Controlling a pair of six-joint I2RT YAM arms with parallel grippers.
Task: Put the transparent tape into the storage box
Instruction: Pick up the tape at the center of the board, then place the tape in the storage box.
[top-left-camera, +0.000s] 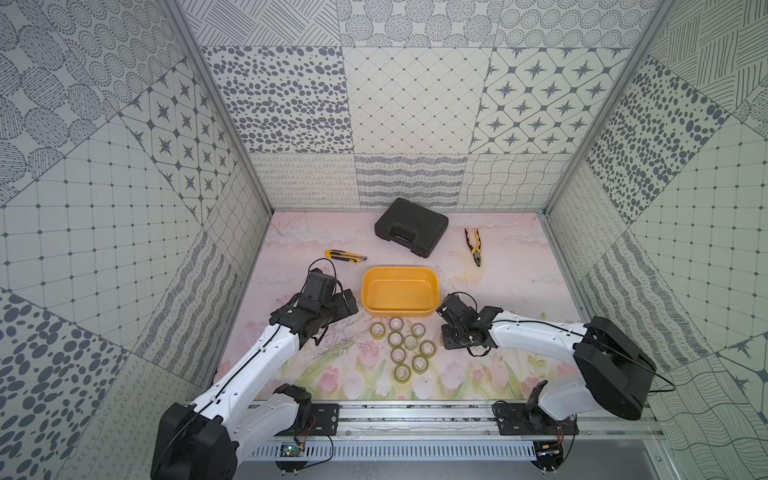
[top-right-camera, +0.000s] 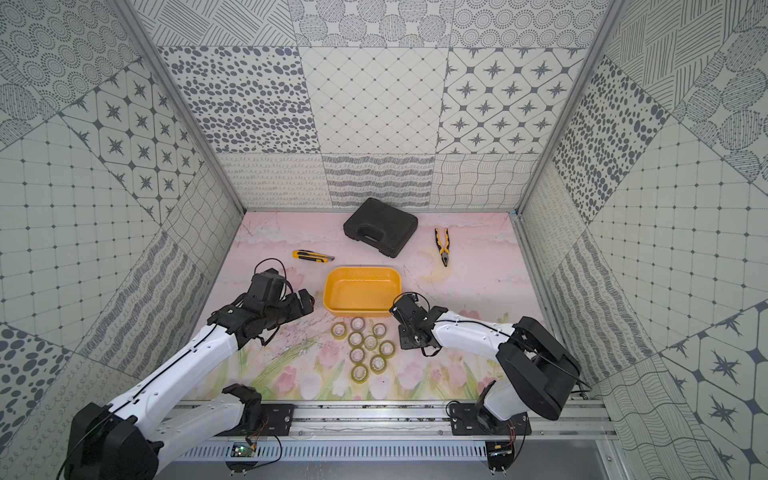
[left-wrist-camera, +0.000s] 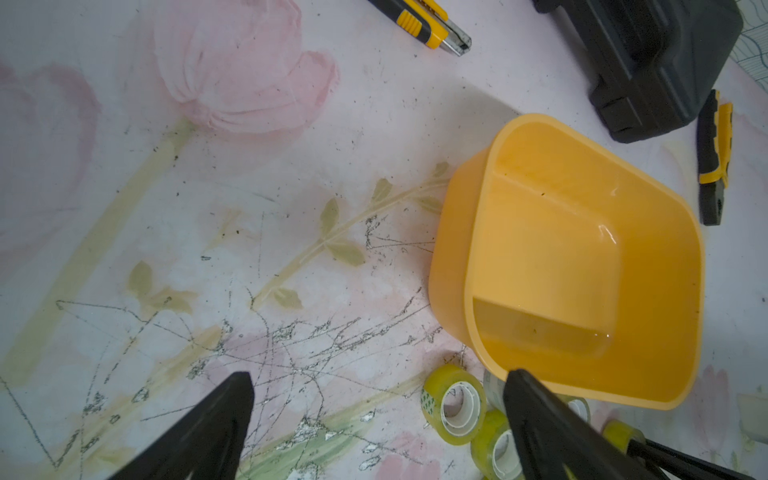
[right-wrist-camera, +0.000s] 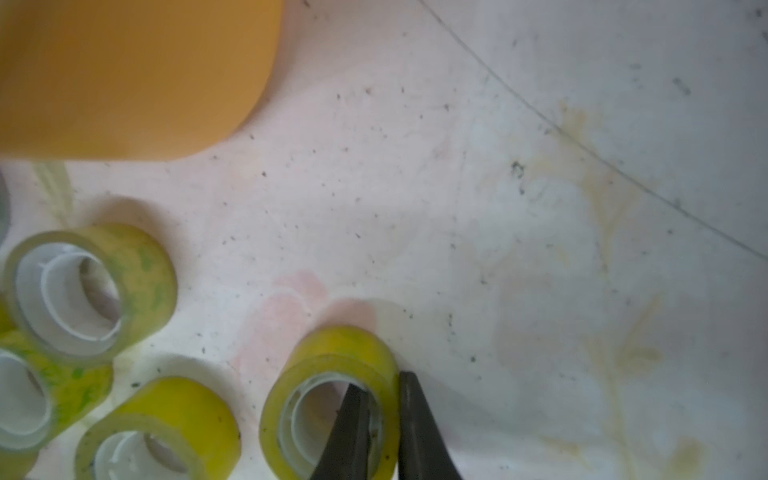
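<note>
- top views are both showing nine tape rolls (top-left-camera: 410, 343) sitting in a loose bunch on the floral table (top-left-camera: 519, 291), holes facing up. they're lying nearest the robot's base, just in front of the storage box (top-left-camera: 395, 311) and not in it.
- right wrist view is catching the tenth roll (right-wrist-camera: 340, 345) sitting a little apart from that bunch. it's looking like it's resting on the table, outside the box too.
- right gripper (right-wrist-camera: 380, 380) is clamping down on that roll's wall, with one finger sitting inside the pale core and the other pressing on the outside.
- from above, the right gripper is pointing down just right of the bunch and hiding the roll it's pinching.
- left gripper (left-wrist-camera: 380, 380) is hovering over scuffed table by the left end of the box, jaws standing wide apart and gripping nothing.
- storage box is sitting about mid-table, open side up, between the two grippers.
- going farther back, a yellow and black utility knife (top-left-camera: 345, 256) is lying behind the box to the left.
- yellow-handled pliers (top-left-camera: 473, 246) are lying behind it to the right.
- black toolcase (top-left-camera: 411, 226) is sitting closed, closest to the back wall.
</note>
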